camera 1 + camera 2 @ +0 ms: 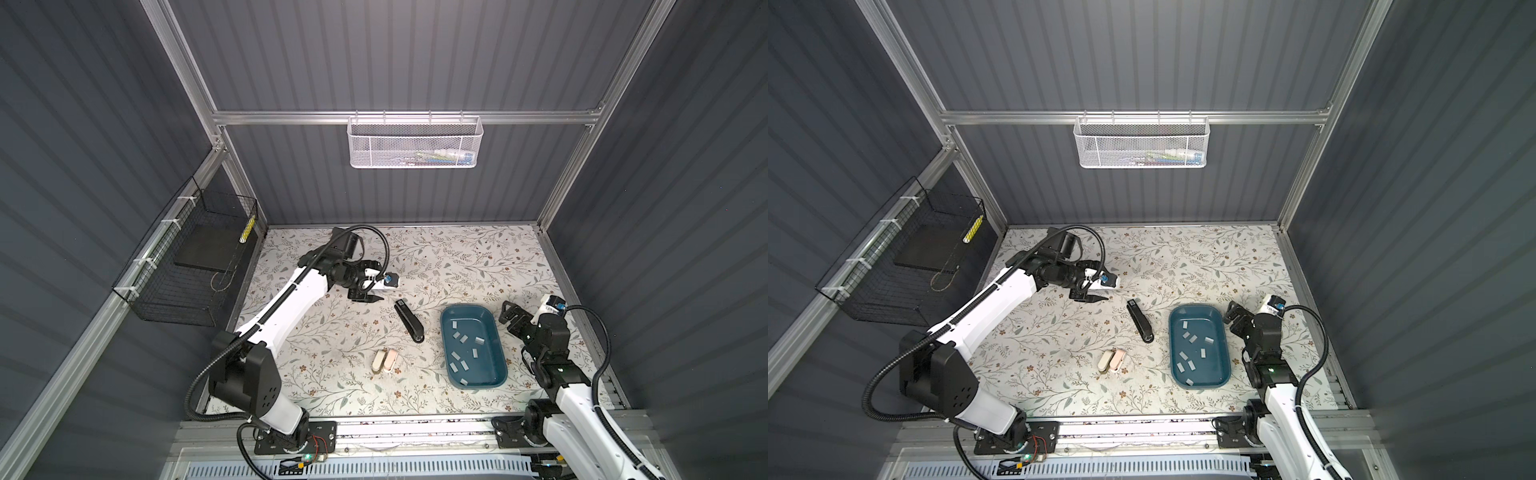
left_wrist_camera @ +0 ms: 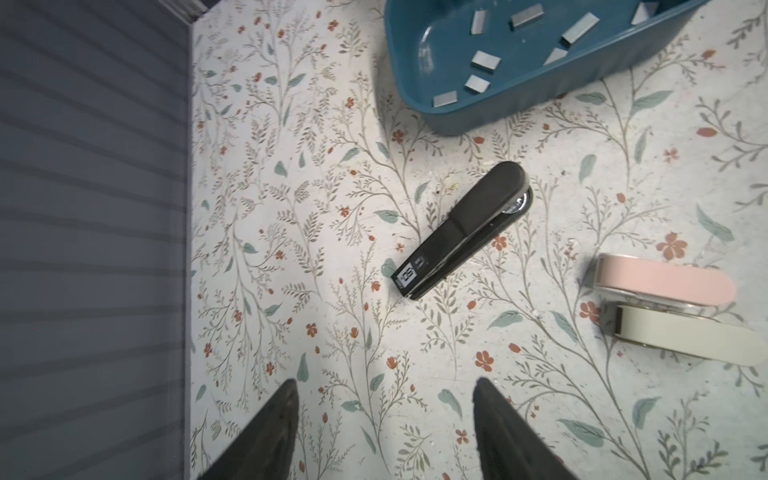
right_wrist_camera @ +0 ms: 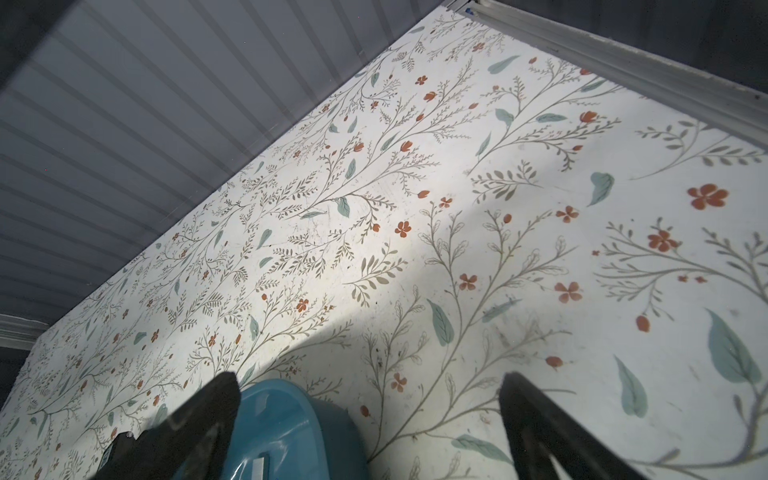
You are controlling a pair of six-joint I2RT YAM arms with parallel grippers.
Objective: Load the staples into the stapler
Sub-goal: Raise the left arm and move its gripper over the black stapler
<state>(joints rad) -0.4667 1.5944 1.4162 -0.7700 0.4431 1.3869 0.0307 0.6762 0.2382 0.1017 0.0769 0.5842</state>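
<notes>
Top views: black stapler point(image 1: 409, 322) lies shut on the floral tabletop point(image 1: 457, 257), nr centre, just beside the teal tray point(image 1: 467, 308). The staples point(image 1: 461, 338) all lie loose in that tray, several strips, none out. Pink stapler point(image 1: 391, 360) & cream stapler point(image 1: 379, 362) sit side by side, nearer the arm bases. L fingers point(image 1: 370, 297) hover nr the black stapler's far end, not touching it. R fingers point(image 1: 505, 309) hang just beside the tray's far R corner. L wrist view: fingers spread w/ nothing btw them, bare tabletop in the gap; black stapler ahead, lid down, tray & strips beyond. R wrist view: fingers spread wide, empty; tray rim & one strip show by one finger. Progress, my read: nothing done yet, no stapler opened, no strip picked. Left to do: hold & open a stapler, lift a strip from the tray, seat it in the channel, shut the lid.
</notes>
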